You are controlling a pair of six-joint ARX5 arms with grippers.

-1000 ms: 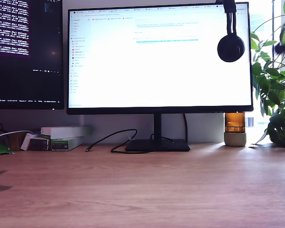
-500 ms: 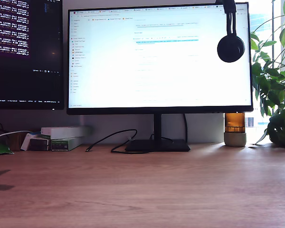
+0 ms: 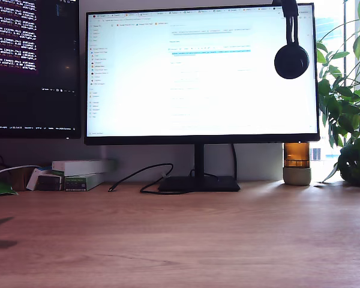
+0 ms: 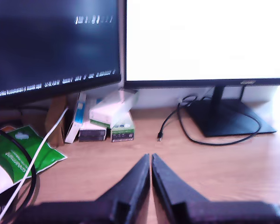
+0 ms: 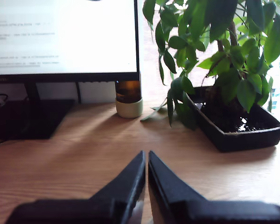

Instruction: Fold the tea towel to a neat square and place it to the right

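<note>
Nothing shifting on desk since earlier frames; only monitor text and arm positions changing. My first gripper and my second gripper hovering, jaws together, empty. Tea towel showing in no view; direction, axis, nearer arm undeterminable.
</note>
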